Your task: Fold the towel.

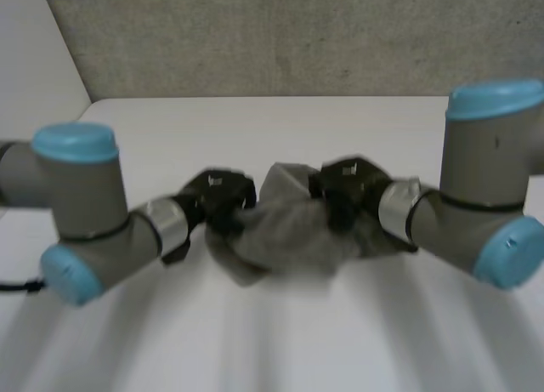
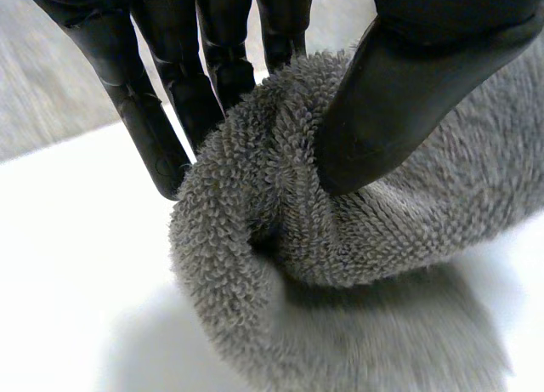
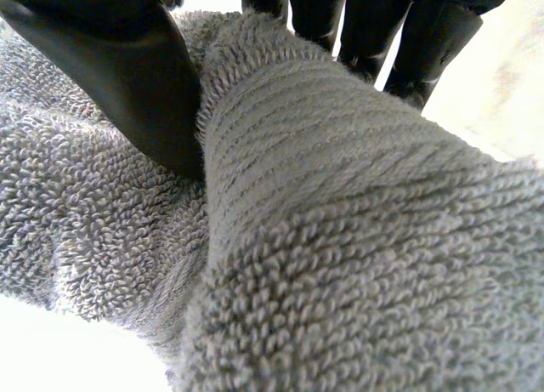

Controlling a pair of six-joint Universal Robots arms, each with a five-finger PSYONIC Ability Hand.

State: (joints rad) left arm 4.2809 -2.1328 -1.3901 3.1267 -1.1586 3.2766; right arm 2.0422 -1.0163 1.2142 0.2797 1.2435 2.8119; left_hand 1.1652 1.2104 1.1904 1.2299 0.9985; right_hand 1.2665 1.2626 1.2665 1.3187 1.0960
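Note:
A grey terry towel (image 1: 289,235) is held bunched above the white table between my two hands. My left hand (image 1: 219,201) is at the towel's left end. In the left wrist view its thumb (image 2: 408,94) presses a thick fold of towel (image 2: 280,230) against the fingers (image 2: 161,111), pinching it. My right hand (image 1: 348,188) sits on the towel's right part. In the right wrist view its thumb (image 3: 136,77) and fingers (image 3: 374,26) close on a raised ridge of towel (image 3: 323,179).
The white table (image 1: 280,128) runs back to a grey speckled wall (image 1: 280,35). Both arms reach inward over the table's front part, with bare tabletop behind and in front of the towel.

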